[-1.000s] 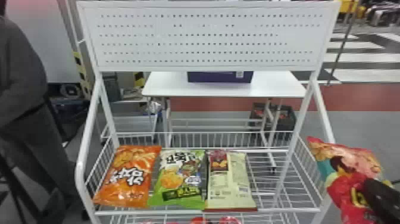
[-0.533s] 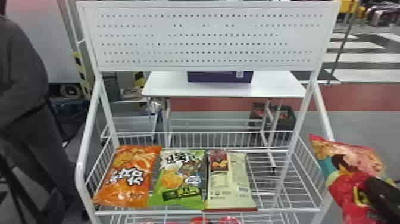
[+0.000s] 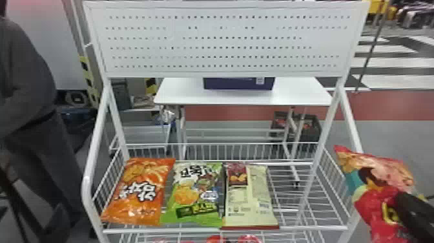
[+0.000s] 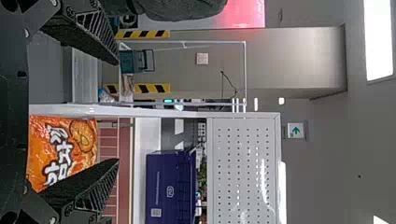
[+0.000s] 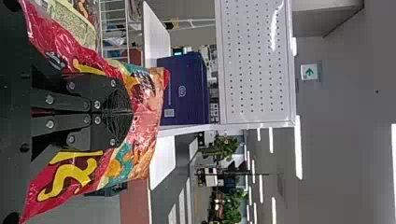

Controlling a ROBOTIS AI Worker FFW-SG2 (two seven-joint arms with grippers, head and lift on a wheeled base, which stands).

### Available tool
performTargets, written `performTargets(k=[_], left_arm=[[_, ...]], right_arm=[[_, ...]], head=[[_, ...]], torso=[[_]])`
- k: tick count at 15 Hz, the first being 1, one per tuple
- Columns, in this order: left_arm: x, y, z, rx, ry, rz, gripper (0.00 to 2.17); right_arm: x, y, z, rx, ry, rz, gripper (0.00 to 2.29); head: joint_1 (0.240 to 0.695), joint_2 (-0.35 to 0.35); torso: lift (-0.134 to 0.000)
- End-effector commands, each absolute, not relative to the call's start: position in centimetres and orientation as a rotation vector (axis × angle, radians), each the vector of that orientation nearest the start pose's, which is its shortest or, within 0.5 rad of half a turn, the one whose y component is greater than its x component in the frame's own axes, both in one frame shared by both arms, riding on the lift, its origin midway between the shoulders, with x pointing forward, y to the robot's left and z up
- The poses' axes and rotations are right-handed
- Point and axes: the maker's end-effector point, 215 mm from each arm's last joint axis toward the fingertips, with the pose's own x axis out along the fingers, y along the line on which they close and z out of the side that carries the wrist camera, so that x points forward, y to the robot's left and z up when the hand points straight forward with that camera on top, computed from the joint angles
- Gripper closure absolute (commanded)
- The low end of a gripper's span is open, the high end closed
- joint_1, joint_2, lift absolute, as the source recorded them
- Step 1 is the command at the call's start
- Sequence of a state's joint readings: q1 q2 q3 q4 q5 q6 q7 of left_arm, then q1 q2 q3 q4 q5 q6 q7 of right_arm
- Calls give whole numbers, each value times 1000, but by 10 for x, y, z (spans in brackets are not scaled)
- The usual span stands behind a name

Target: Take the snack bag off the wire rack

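At the head view's lower right, the right end effector pinches the red snack bag beside the wire rack. At the left wrist view's left, the left end effector is spread.

Can make out bold white Korean lettering, dark-edged, on orange bag, more bold lettering on green bag, blocks of small print on pale bag, yellow lettering on red bag. Also note white emblem, line of small print and square label on blue box. Can see green arrow on white sign, but cannot make out fine print.
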State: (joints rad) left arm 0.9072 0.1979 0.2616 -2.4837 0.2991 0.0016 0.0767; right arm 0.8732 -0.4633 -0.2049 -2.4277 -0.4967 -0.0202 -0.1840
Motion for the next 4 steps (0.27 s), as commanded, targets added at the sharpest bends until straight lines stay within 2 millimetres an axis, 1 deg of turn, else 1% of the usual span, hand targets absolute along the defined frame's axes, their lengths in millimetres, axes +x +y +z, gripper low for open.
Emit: performTargets(k=[1, 4], left_arm=[[351, 326, -231, 26, -35, 76, 151], [351, 326, -231, 27, -34, 77, 151]], right_arm=[[373, -304, -243, 45, 3, 36, 2223], [372, -304, -241, 46, -3, 37, 2226]], head=[[499, 0], [499, 0]], torso=[[0], [0]])
